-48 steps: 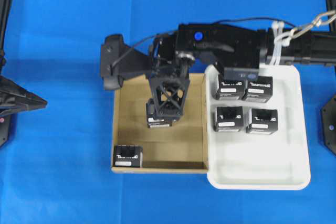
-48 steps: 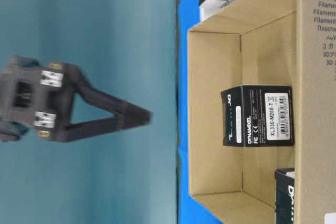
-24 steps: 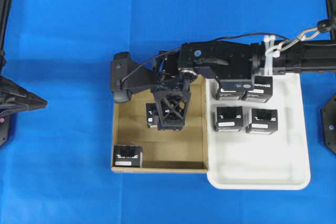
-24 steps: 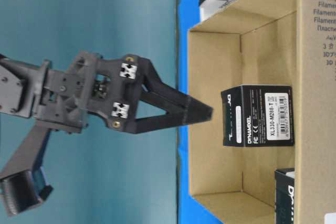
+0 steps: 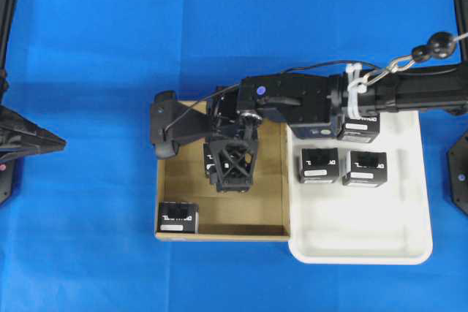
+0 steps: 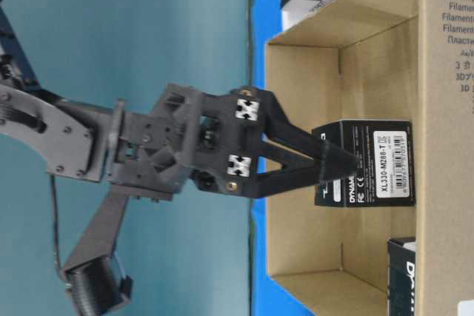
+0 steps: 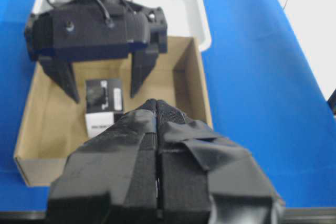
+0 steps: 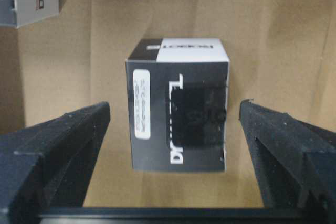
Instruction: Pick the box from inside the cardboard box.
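The brown cardboard box (image 5: 252,213) lies left of centre on the blue table. A small black box (image 8: 178,103) with white lettering lies near its middle, also seen in the table-level view (image 6: 370,162). My right gripper (image 8: 173,104) is open and lowered into the cardboard box. Its fingers (image 8: 63,145) stand on either side of the black box with a gap on each side, not touching it. From overhead the right gripper (image 5: 230,169) covers most of that box. My left gripper (image 7: 157,103) is shut and empty, resting at the table's left edge (image 5: 44,142).
A second black box (image 5: 178,217) sits in the cardboard box's front left corner. A white plastic tray (image 5: 395,250) touches the cardboard box's right side and holds more black boxes (image 5: 319,164). The right arm (image 5: 395,93) reaches across the tray's back.
My right gripper has come down from above the cardboard box's rim into it and now straddles the black box, still open. The left arm has not moved.
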### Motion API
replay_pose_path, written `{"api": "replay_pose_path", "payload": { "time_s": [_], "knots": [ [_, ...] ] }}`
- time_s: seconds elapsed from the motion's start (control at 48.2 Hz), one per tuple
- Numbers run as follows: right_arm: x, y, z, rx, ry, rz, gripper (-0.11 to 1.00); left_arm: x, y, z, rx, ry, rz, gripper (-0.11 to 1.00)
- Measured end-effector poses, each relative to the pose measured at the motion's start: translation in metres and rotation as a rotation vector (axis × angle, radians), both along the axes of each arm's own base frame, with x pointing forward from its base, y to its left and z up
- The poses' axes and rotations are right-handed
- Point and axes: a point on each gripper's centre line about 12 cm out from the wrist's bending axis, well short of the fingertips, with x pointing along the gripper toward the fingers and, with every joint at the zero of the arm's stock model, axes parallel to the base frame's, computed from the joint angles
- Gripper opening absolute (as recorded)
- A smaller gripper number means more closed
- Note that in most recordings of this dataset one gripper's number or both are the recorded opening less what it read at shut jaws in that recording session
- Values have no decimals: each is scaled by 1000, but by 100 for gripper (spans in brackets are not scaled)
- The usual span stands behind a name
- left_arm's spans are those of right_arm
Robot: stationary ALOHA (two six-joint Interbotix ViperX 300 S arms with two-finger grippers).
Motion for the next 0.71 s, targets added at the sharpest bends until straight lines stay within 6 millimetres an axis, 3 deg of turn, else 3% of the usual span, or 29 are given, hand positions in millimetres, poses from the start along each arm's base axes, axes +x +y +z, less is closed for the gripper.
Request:
{"api": "replay_pose_path", "payload": {
  "time_s": [0.249, 0.56, 0.643, 0.706],
  "knots": [
    [0, 0, -22, -1, 17, -4, 99, 0, 0, 0, 2, 1, 0, -7],
    [0, 1, -24, 0, 7, -17, 98, 1, 0, -1, 2, 3, 0, -7],
    [0, 1, -24, 0, 7, -20, 91, 1, 0, -1, 2, 4, 0, -7],
    [0, 1, -24, 0, 7, -18, 79, 1, 0, -1, 2, 4, 0, -7]
  ]
}}
